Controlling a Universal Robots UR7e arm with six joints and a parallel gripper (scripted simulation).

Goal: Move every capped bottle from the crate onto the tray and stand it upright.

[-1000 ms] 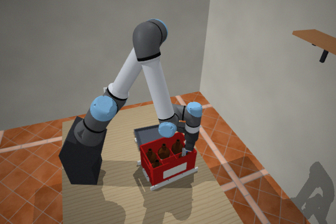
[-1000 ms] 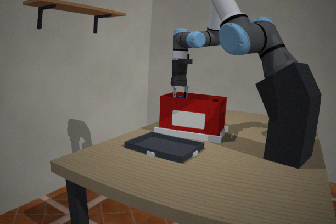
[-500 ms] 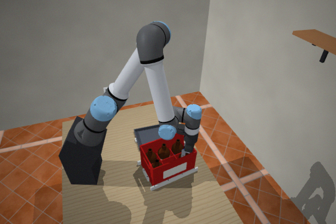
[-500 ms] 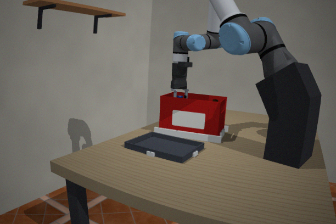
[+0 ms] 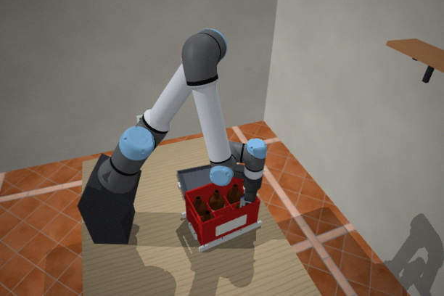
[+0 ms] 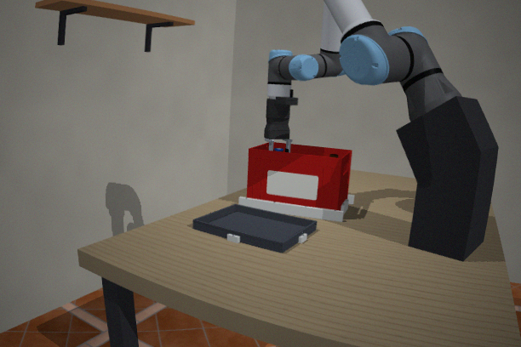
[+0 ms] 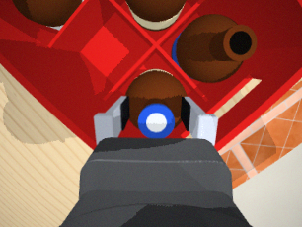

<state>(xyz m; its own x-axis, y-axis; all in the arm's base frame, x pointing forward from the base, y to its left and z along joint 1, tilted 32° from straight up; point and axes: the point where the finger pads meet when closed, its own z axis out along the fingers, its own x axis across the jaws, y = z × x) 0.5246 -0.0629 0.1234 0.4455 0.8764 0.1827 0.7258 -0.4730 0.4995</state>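
Observation:
A red crate (image 5: 222, 214) stands on the table and holds several brown bottles. My gripper (image 7: 155, 107) is open, its fingers on either side of the neck of a bottle with a blue cap (image 7: 156, 118) in a corner compartment. The fingers are apart from the neck. In the exterior view the gripper (image 6: 277, 145) reaches the crate's top edge (image 6: 299, 173) at its left corner. An open bottle (image 7: 213, 45) stands in the neighbouring compartment. The dark tray (image 6: 255, 227) is empty.
The tray (image 5: 194, 177) lies right behind the crate, away from the arm's black base (image 5: 107, 203). The crate sits near the table's right edge, with tiled floor (image 7: 263, 142) below. A wall shelf (image 6: 111, 10) hangs far off.

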